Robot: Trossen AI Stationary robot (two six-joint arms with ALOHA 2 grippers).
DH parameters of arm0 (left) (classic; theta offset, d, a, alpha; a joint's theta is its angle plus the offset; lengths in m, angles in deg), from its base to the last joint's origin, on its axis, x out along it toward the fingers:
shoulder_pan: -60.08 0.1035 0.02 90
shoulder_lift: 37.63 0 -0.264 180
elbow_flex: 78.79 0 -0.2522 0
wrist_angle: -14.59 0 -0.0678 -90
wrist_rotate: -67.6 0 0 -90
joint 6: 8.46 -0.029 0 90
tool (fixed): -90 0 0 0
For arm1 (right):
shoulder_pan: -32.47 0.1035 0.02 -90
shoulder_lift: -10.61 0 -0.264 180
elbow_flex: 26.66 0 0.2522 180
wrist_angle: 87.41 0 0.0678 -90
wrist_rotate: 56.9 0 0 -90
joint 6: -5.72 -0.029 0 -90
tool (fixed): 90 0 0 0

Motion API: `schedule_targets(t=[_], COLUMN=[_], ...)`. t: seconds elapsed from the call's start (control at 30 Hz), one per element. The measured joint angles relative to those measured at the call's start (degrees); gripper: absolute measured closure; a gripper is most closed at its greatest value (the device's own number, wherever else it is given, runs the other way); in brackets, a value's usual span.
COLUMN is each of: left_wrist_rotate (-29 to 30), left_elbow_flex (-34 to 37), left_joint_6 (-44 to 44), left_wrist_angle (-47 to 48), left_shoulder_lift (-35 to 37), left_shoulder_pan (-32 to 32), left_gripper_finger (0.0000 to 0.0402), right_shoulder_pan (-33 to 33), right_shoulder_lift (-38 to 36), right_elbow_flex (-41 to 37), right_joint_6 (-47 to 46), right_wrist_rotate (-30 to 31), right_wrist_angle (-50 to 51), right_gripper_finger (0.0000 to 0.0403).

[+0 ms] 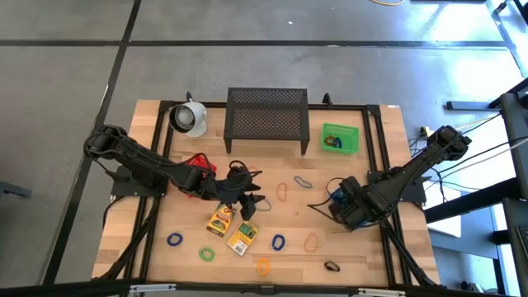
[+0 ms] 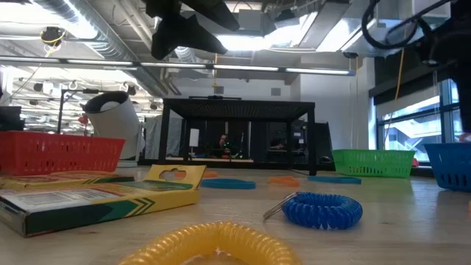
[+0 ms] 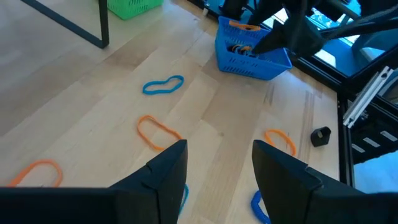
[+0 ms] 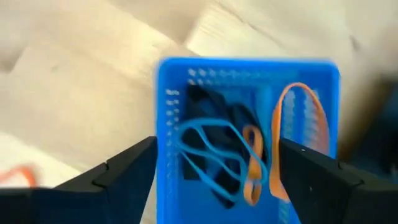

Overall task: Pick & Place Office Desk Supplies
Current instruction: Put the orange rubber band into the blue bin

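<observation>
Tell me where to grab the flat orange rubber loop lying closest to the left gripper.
Take the thin orange rubber loop from straight above, across one long side. It lies flat and elongated on the bare wooden table, so the open left gripper can straddle a single strand.

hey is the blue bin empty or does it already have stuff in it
Not empty. The right wrist view shows the blue bin holding blue loops, orange loops and something dark. The right gripper hovers open above it.
</observation>
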Motion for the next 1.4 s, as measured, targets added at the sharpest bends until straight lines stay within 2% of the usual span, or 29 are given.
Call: schedule_targets(t=[0.13, 0.27, 0.37, 0.53, 0.63, 0.73, 0.83, 1.0, 1.17, 1.3, 1.4], left_wrist_rotate=[0.04, 0.04, 0.05, 3.12, 5.81, 5.4, 5.01, 3.13, -0.08, -1.51, -3.24], left_elbow_flex=[0.0, 0.0, 0.0, 0.0, 0.0, 0.0, 0.0, 0.0, 0.01, 0.04, 0.04], left_joint_6=[0.43, 0.45, 0.83, 1.94, 0.98, -0.95, -2.17, -3.49, -3.59, -3.57, -3.54], left_wrist_angle=[0.02, 0.0, 0.01, -0.1, -1.06, -3.14, -4.84, -6.57, -6.95, -7.7, -9.08], left_shoulder_lift=[0.0, 0.0, 0.0, 0.0, 0.0, 0.0, -0.25, -1.88, -4.66, -7.16, -8.69], left_shoulder_pan=[0.0, 0.0, 0.01, 0.02, 0.62, 2.06, 3.52, 5.44, 6.54, 6.9, 7.21], left_gripper_finger=[0.0226, 0.0226, 0.0226, 0.0226, 0.0226, 0.0226, 0.0226, 0.0226, 0.0226, 0.0226, 0.0226], right_shoulder_pan=[0.04, 0.04, 0.04, 0.76, 2.49, 3.95, 5.17, 6.18, 6.32, 7.16, 7.1], right_shoulder_lift=[0.0, 0.0, 0.0, 0.0, 0.0, 0.0, -0.27, -1.7, -2.08, -2.08, -2.08], right_elbow_flex=[0.0, 0.0, 0.0, 0.02, 0.02, 0.02, 0.02, 0.04, 0.07, 0.07, 0.07], right_joint_6=[14.87, 23.59, 26.13, 29.63, 33.98, 34.8, 30.55, 17.35, -6.18, -18.74, -23.09], right_wrist_rotate=[2.03, 3.7, 3.35, -3.02, -3.59, -3.69, -3.87, -1.77, -0.97, 6.03, 6.87], right_wrist_angle=[-1.51, -1.56, -1.6, -3.59, -5.1, -5.1, -4.73, -4.28, -4.81, -2.59, 1.39], right_gripper_finger=[0.009, 0.0104, 0.0116, 0.0131, 0.0137, 0.0143, 0.0149, 0.0151, 0.0151, 0.0151, 0.0151])
